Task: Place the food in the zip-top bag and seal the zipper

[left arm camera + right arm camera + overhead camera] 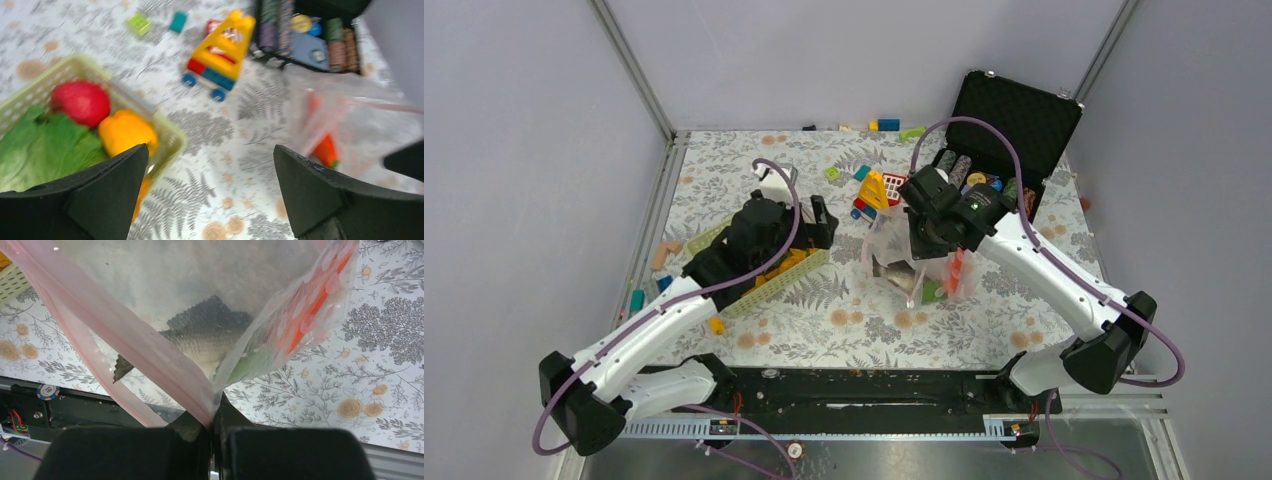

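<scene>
Right pincer (215, 427) pinched tight on zipper (125, 335), holding zip-top bag (150, 280) mouth up, likely for loading; left pincer (210, 155) wide open, empty, over basket (172, 135) food (82, 102); carrot (325, 150) already bagged.

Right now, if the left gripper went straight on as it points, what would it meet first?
Probably bare fern-printed tablecloth, in the gap between the pale green slatted basket and the clear plastic zip-top bag. The open left gripper frames only cloth; the yellow triangular toy lies farther on. Depth is unclear.
</scene>
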